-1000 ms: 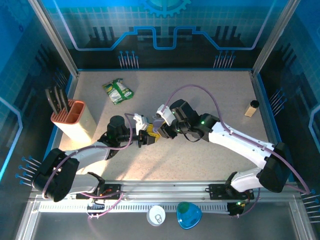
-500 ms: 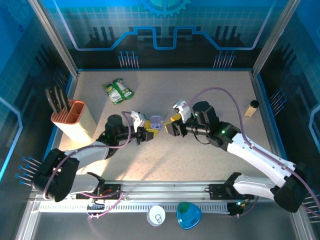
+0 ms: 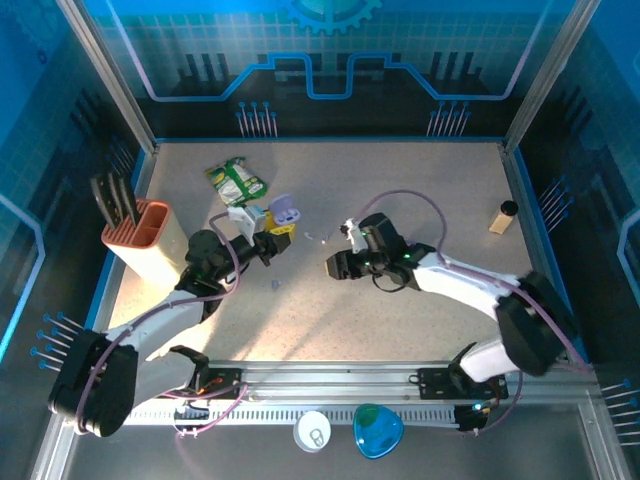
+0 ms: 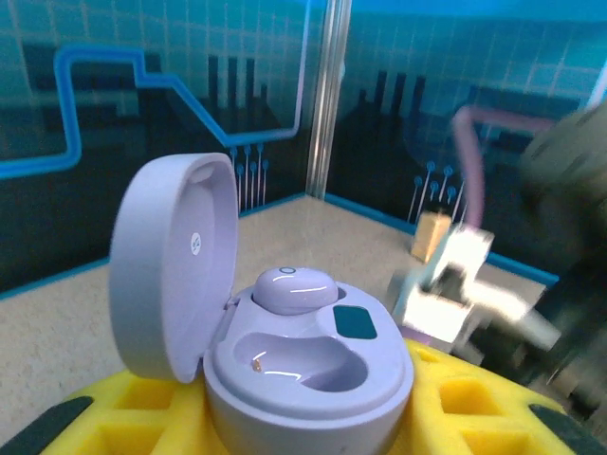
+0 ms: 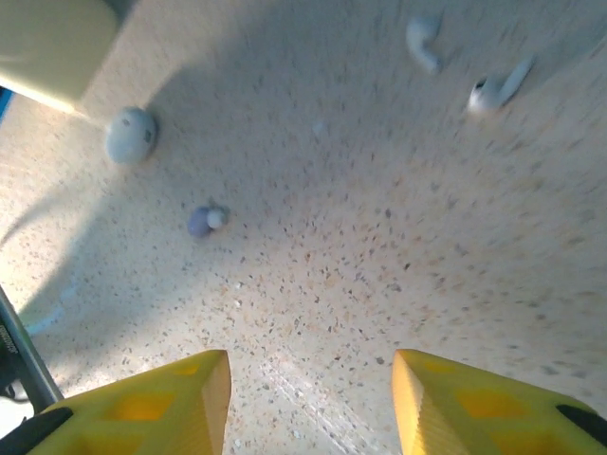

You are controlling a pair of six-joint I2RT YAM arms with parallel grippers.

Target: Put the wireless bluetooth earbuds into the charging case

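Lavender pebble-shaped plastic charging case [image 4: 313, 403], finished smooth and glossy, lavender plastic earbud [image 4: 294, 288] seated inside it, equally shiny, beige speckled tabletop [image 5: 379, 265], matt and finely grained, white stemmed earbud [image 5: 420, 43], smooth plastic.

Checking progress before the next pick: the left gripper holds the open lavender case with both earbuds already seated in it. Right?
Not both. The left wrist view shows one earbud seated in the open lavender case held by the left gripper; the second slot is empty.
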